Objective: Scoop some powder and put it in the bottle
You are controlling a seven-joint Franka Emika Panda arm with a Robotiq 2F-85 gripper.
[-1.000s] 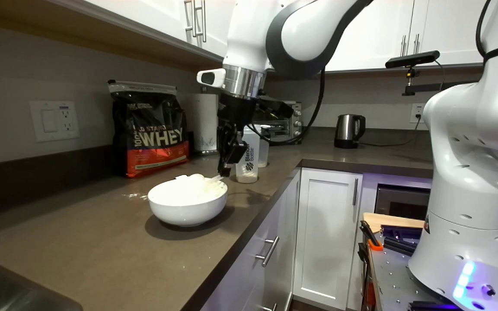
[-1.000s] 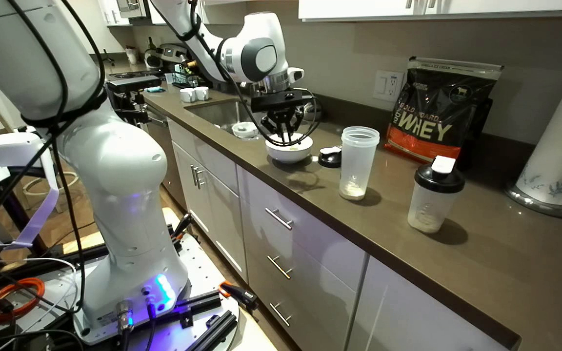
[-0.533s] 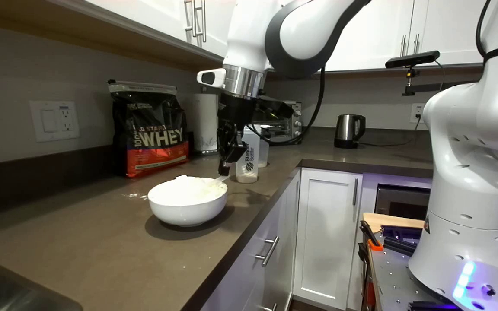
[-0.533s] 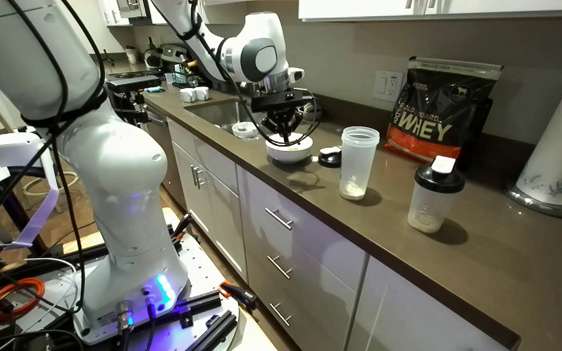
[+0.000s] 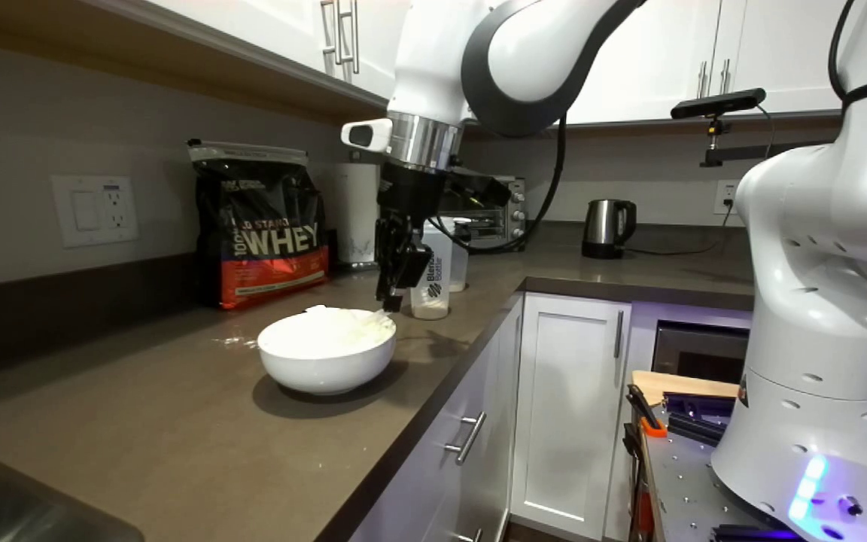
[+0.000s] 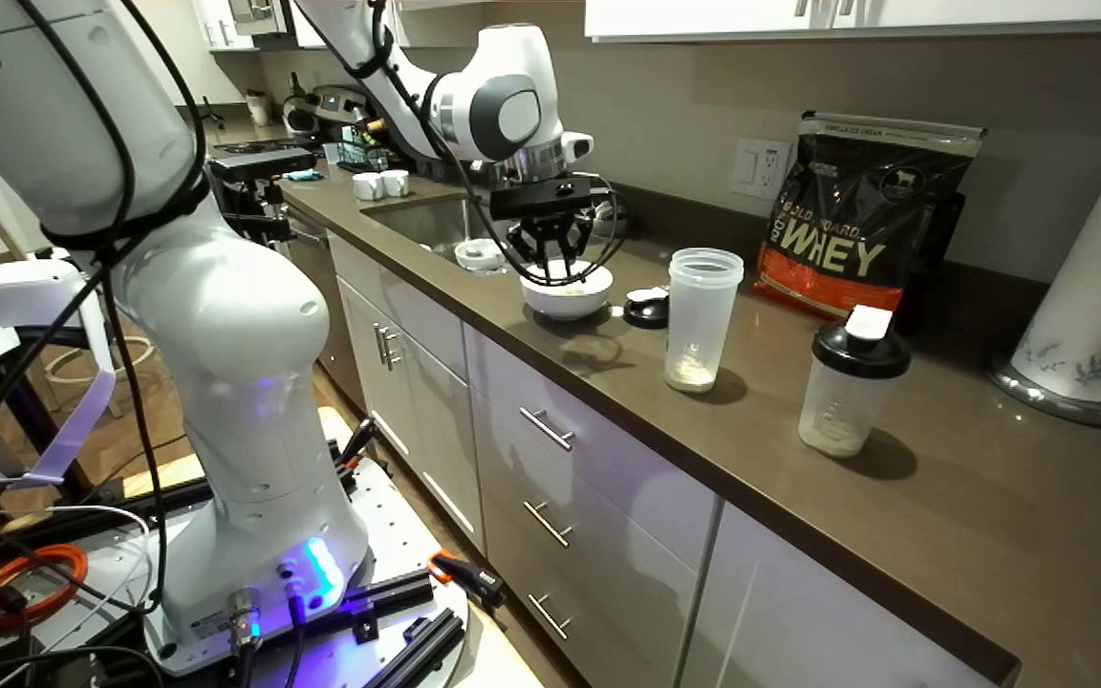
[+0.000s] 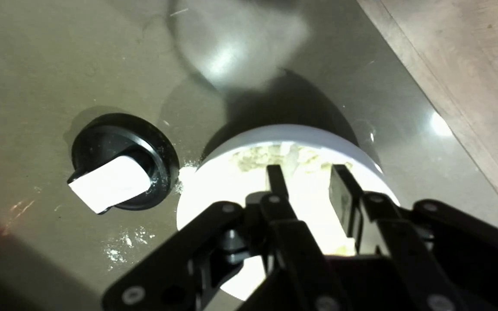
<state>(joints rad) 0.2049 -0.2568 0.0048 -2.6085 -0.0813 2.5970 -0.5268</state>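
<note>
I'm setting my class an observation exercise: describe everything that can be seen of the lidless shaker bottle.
The lidless shaker bottle is tall, translucent, plastic-looking and slightly tapered, ridged near its open top. Dark "Blender Bottle" lettering shows in an exterior view. A pale powdery layer lies at the bottom. The bottle stands upright on the counter, between the bowl and the lidded shaker; only the counter appears to touch it.

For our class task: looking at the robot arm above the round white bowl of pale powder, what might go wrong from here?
Missed grasp: the open black gripper might close beside what looks like a slim translucent handle, faint against the pale powder.
Spill: powder fills much of the round white bowl and white flecks dot the brown countertop; a bump could scatter more.
Tipping: the tall translucent plastic bottle, lidless with little inside, might topple if knocked.
</note>
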